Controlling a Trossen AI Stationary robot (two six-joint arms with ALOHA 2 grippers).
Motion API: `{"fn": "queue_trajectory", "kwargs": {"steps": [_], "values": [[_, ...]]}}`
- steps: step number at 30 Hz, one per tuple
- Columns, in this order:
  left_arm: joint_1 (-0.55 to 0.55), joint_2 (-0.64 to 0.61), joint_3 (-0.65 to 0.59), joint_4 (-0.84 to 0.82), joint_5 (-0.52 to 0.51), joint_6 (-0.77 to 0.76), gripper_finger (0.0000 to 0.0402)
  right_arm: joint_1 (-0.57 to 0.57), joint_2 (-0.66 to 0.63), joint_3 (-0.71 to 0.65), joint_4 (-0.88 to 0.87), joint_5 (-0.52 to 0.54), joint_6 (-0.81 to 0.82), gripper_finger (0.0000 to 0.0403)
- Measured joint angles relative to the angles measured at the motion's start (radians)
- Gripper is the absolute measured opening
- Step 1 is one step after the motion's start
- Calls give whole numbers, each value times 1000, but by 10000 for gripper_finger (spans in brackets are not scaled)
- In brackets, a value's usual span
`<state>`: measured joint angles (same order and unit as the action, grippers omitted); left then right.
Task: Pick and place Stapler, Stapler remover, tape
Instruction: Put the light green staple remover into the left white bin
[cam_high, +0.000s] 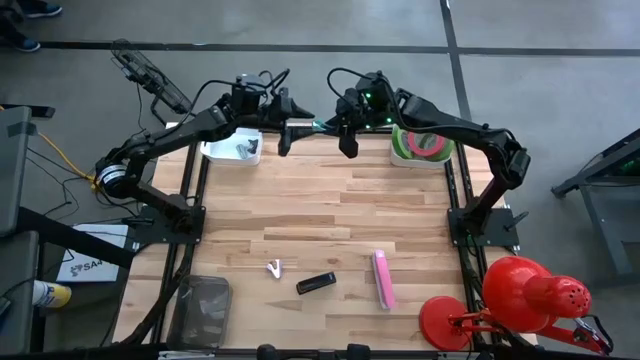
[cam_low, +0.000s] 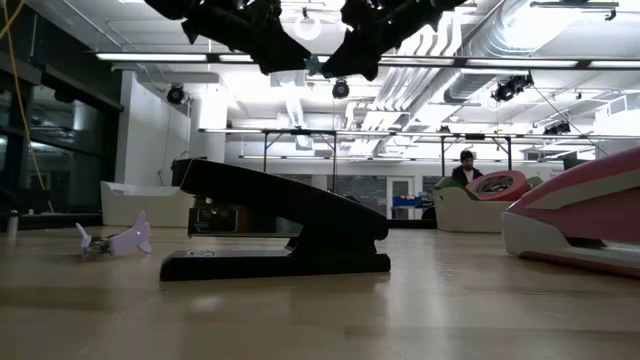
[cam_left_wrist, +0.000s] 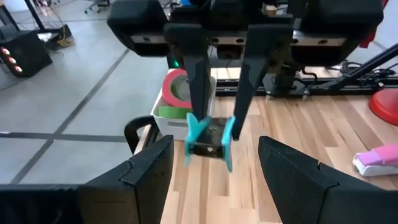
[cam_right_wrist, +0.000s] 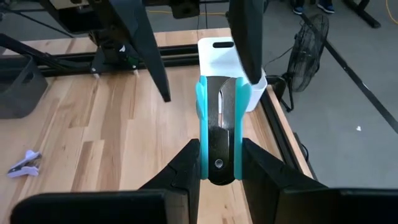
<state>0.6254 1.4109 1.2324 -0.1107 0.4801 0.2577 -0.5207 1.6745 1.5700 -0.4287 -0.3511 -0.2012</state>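
Observation:
A teal staple remover (cam_right_wrist: 219, 118) hangs high over the table's far middle, with my right gripper (cam_right_wrist: 219, 169) shut on it. Facing it from the left, my left gripper (cam_left_wrist: 214, 180) is open. Its fingers (cam_right_wrist: 146, 56) stand to either side of the remover's far end; whether they touch it I cannot tell. On the near part of the table lie a black stapler (cam_high: 316, 284), a pink stapler (cam_high: 382, 279) and a small pale staple remover (cam_high: 274, 268). Pink and green tape rolls (cam_high: 420, 146) sit in a white bin at the far right. My right gripper pinches the teal staple remover between its two fingers by the two teal side grips (cam_right_wrist: 203, 158), at the pivot end. The fingers come from the table's right, slanting a little downward, and lie along the remover. The remover is lifted clear, its jaw end pointing toward my left gripper.
A white bin (cam_high: 235, 150) with small items stands at the far left. A dark tray (cam_high: 200, 310) lies at the near left corner and a red lamp (cam_high: 520, 300) at the near right. A person shows far back in the room (cam_low: 466, 170).

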Motion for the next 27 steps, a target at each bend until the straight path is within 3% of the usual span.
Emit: {"fn": "queue_trajectory", "kwargs": {"steps": [27], "values": [[0, 0, 0, -23, 8, -1, 232, 19, 34, 0, 82, 1, 10, 79]]}}
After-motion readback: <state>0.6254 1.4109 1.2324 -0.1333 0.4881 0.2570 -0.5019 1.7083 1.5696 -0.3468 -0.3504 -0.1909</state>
